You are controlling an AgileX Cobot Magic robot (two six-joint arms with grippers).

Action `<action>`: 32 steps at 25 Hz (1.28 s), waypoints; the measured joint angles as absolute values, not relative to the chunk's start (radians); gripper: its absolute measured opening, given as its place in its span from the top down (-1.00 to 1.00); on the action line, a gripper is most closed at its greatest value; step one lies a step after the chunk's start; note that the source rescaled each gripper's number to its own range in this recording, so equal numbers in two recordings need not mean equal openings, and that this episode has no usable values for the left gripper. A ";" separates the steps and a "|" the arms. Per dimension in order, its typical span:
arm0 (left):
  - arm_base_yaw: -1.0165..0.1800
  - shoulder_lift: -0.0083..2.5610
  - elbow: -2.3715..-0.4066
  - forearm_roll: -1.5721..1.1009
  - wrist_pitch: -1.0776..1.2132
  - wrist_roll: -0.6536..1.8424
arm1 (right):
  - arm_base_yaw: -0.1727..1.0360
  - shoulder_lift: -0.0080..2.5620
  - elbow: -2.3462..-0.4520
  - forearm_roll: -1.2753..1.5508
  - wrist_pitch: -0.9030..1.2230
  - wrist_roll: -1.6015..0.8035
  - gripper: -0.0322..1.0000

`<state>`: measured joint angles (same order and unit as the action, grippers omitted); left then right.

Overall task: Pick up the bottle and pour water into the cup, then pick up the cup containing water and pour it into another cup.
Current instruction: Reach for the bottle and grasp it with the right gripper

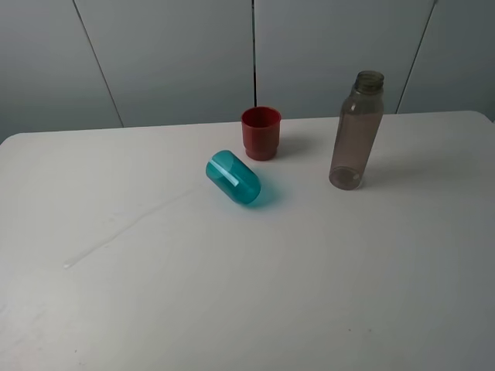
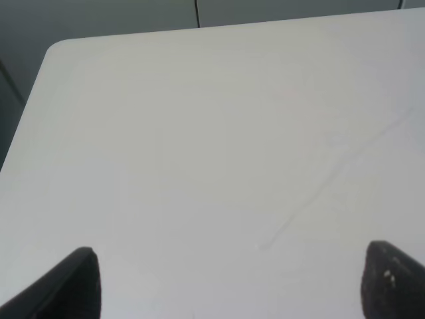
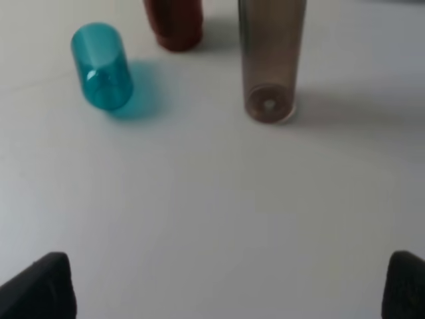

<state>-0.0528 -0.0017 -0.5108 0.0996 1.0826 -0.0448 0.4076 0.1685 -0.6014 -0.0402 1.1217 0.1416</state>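
The bottle (image 1: 356, 131), tall, smoky grey-brown and uncapped, stands upright at the right of the white table (image 1: 247, 294). The teal cup (image 1: 233, 177) lies on its side near the middle. Just behind it the red cup (image 1: 261, 133) stands upright. Neither gripper shows in the exterior view. The right wrist view has the bottle (image 3: 271, 60), the teal cup (image 3: 101, 65) and the red cup (image 3: 174, 25) well ahead of my right gripper (image 3: 229, 289), which is open and empty. My left gripper (image 2: 229, 286) is open over bare table, holding nothing.
A faint streak (image 1: 128, 228) runs across the left half of the table. A grey panelled wall (image 1: 178, 54) stands behind the table's far edge. The table's rounded far-left corner (image 2: 56, 48) shows in the left wrist view.
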 joint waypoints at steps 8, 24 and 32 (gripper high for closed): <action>-0.053 -0.002 -0.511 0.100 1.083 -0.045 | 0.408 0.015 -0.513 -0.059 1.101 0.111 -0.99; -0.053 -0.002 -0.511 0.100 1.083 -0.047 | 0.324 0.000 -0.513 -0.068 1.097 0.046 -0.99; -0.053 -0.002 -0.511 0.100 1.083 -0.047 | 0.009 0.000 -0.513 -0.068 1.097 0.039 -0.99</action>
